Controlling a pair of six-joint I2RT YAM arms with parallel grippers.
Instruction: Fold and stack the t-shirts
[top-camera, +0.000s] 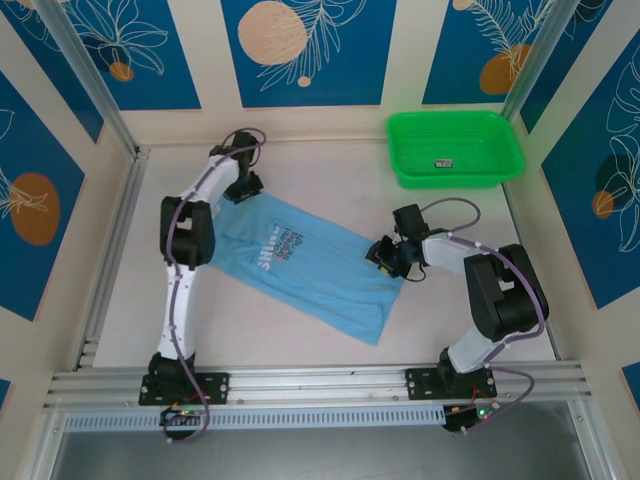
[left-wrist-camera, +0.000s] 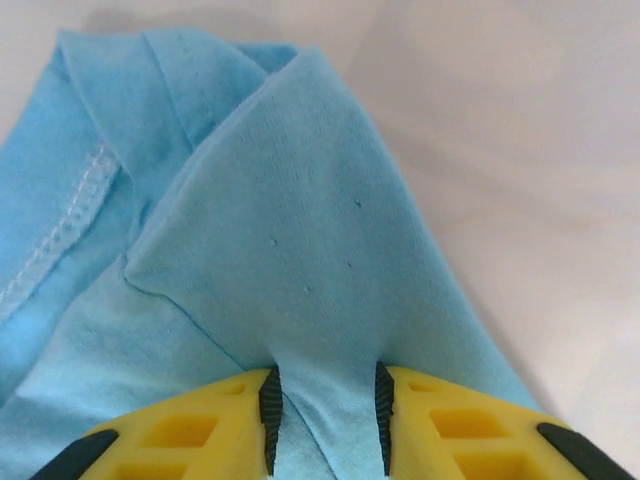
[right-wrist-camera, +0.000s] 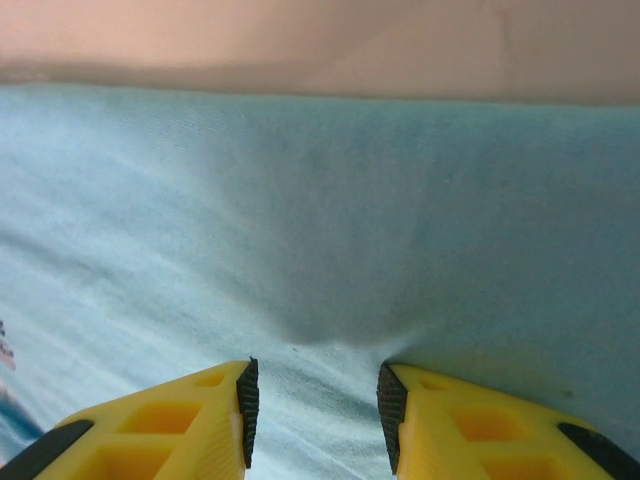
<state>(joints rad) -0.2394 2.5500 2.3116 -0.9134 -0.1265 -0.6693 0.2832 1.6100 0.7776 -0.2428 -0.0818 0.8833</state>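
Note:
A light sky-blue t-shirt (top-camera: 300, 265) with chest lettering lies flat and slantwise across the middle of the table, from back left to front right. My left gripper (top-camera: 243, 188) is at its back-left corner. In the left wrist view that gripper (left-wrist-camera: 327, 410) is part open at a tented fold of the t-shirt (left-wrist-camera: 290, 240), and a stitched hem shows at the left. My right gripper (top-camera: 383, 256) sits on the shirt's right edge. In the right wrist view it (right-wrist-camera: 318, 410) is part open on the t-shirt (right-wrist-camera: 320, 220), whose cloth puckers in between the pads.
A bright green plastic basket (top-camera: 400, 150) stands at the back right with a small dark item inside. Aluminium rails run along the table's left and front edges. Bare table lies to the left of the shirt and in front of it.

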